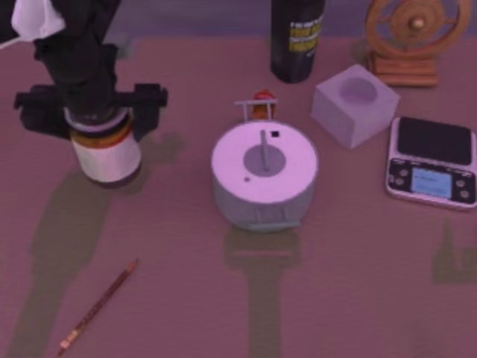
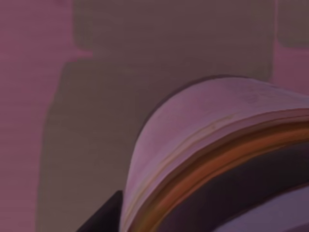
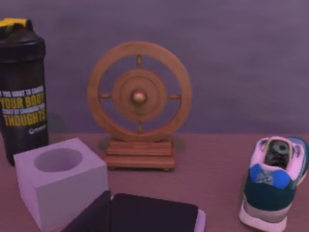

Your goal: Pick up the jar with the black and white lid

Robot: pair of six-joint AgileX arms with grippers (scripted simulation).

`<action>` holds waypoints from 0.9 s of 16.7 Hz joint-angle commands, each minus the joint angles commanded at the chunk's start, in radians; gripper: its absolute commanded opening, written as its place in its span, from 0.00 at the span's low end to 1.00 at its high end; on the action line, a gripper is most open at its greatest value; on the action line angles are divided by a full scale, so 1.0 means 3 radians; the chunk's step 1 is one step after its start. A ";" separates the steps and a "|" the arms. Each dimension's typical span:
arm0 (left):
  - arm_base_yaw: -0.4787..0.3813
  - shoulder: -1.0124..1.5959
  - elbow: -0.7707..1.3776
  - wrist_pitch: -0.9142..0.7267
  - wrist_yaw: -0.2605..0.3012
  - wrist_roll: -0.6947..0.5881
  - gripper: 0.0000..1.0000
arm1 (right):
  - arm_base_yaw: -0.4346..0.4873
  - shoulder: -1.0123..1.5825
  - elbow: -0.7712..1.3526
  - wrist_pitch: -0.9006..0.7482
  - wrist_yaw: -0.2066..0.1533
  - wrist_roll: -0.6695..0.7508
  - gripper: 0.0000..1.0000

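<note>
On the top view's left side the left gripper (image 1: 95, 112) comes straight down over the jar with the black and white lid (image 1: 108, 153), its black crossbar spanning the jar's top and its fingers pinching the jar at the lid end, so the lid itself is covered. The jar stands on the table (image 1: 358, 283) near the left edge, white label below orange and dark bands; whether its base touches the surface I cannot tell. In the left wrist view the jar (image 2: 212, 145) fills the lower part of the picture, label and orange band curving close under the camera.

Below it, towards the near left corner, a pencil (image 1: 98, 306) lies slanted. At the middle sits a round white lidded pot (image 1: 263, 173) with a handle on its lid, and a small orange-red object (image 1: 262, 98) just behind it. Behind that stands the tall black bottle with yellow lettering (image 1: 296, 37). Right of it is a pale cube with a round hollow (image 1: 354, 103), then a wooden wheel ornament (image 1: 411, 33) on its stand, and in front of that a small digital scale (image 1: 432, 160).

The right arm is out of the top view; its wrist camera shows the bottle (image 3: 21, 87), cube (image 3: 60, 181), wheel (image 3: 139, 99) and a sneaker (image 3: 273, 183)
</note>
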 joint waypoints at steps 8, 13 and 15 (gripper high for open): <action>-0.0099 -0.0008 -0.0114 0.0096 -0.0036 -0.0190 0.00 | 0.0000 0.0000 0.0000 0.0000 0.0000 0.0000 1.00; -0.0098 0.0169 -0.0367 0.0563 -0.0038 -0.0172 0.00 | 0.0000 0.0000 0.0000 0.0000 0.0000 0.0000 1.00; -0.0096 0.0218 -0.0423 0.0650 -0.0033 -0.0172 0.00 | 0.0000 0.0000 0.0000 0.0000 0.0000 0.0000 1.00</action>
